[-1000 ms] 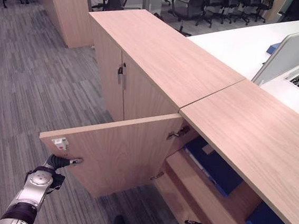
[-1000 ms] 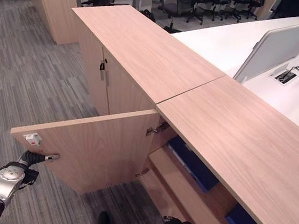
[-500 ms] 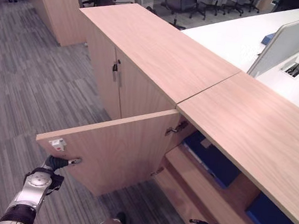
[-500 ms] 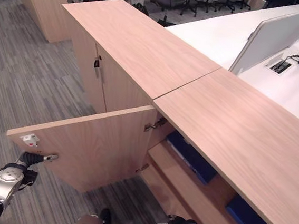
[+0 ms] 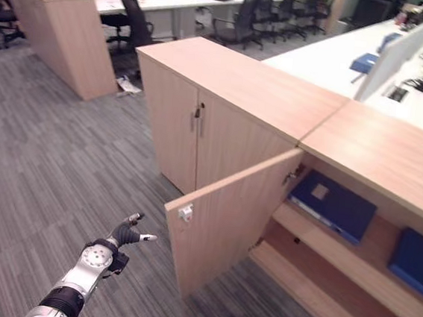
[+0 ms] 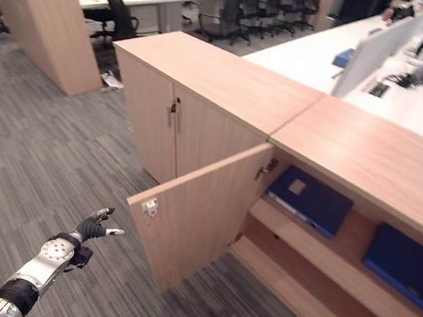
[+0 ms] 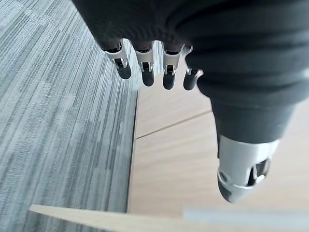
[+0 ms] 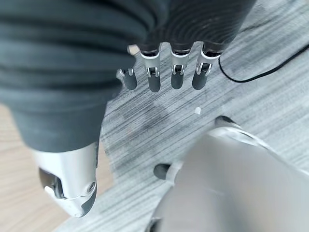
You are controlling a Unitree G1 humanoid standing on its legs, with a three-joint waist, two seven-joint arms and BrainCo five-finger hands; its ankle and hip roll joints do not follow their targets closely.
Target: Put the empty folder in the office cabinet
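**Q:** Grey striped carpet (image 5: 39, 157) fills the foreground. What stands nearest on it, and what could go wrong from here?

**A:** Nearest is the left hand (image 5: 123, 234), low over the carpet, just beside the free edge of the open cabinet door (image 5: 228, 216) but apart from it. Its fingers (image 7: 145, 65) are straight and spread, holding nothing. The right hand (image 8: 159, 72) hangs low by the robot's side, its fingers likewise relaxed and empty. A likely risk: the door stands swung into the walkway, so a careless reach could knock it further round or clip its latch (image 5: 185, 213).

**Q:** And the task's thing, farther back?

**A:** Two blue folders (image 5: 334, 204) (image 5: 416, 262) lie on the upper shelf (image 5: 337, 249) inside the office cabinet (image 5: 376, 156). Which of them is the empty one cannot be told. Beyond stand a white desk (image 5: 333, 61) and office chairs (image 5: 236, 18).
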